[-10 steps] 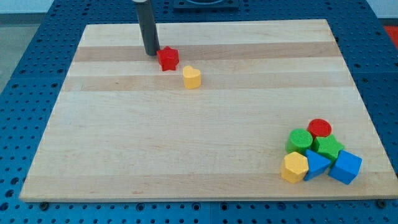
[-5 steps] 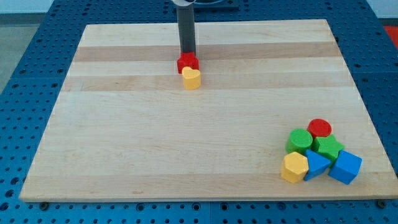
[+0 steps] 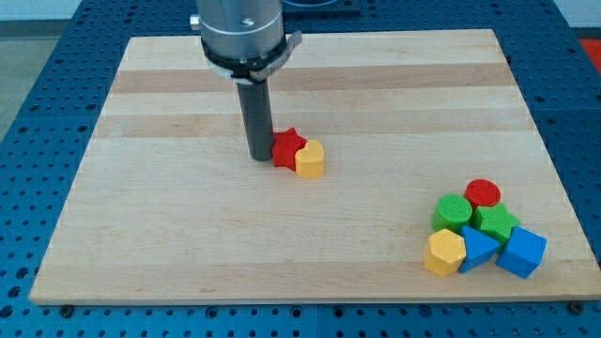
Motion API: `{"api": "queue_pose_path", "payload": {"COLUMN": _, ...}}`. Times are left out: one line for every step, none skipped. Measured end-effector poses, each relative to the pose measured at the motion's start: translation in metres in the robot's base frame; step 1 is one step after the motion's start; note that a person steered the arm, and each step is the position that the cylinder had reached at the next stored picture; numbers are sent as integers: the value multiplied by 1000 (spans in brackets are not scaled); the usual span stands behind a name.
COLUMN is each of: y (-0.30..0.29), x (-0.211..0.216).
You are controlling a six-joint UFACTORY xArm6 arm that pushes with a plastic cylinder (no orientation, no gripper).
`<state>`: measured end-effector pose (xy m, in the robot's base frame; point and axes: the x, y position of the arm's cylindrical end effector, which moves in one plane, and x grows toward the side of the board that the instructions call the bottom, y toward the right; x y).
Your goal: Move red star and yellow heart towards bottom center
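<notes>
With no gripper on this arm, just a straight dark rod, my tip sits on the light wooden board, touching the small red star block on its left side. The small yellow heart block is pressed against the star's far side, to my tip's right and slightly lower. Both lie near board centre. Well apart, lower right: a cluster of red cylinder, green cylinder, green star, yellow hexagon, blue triangle, blue cube.

Pale, smooth wooden bench, banded in lighter and darker grain; matt dark rod under a brushed metal collar; blocks look matt painted.
</notes>
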<state>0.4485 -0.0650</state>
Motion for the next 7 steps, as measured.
{"api": "queue_pose_path", "payload": {"y": 1, "x": 6}}
{"api": "queue_pose_path", "payload": {"y": -19, "x": -18}}
{"api": "queue_pose_path", "payload": {"y": -22, "x": -49}}
{"api": "queue_pose_path", "payload": {"y": 10, "x": -43}}
{"api": "queue_pose_path", "payload": {"y": 31, "x": -20}}
{"api": "queue_pose_path", "payload": {"y": 51, "x": 6}}
{"api": "queue_pose_path", "payload": {"y": 70, "x": 28}}
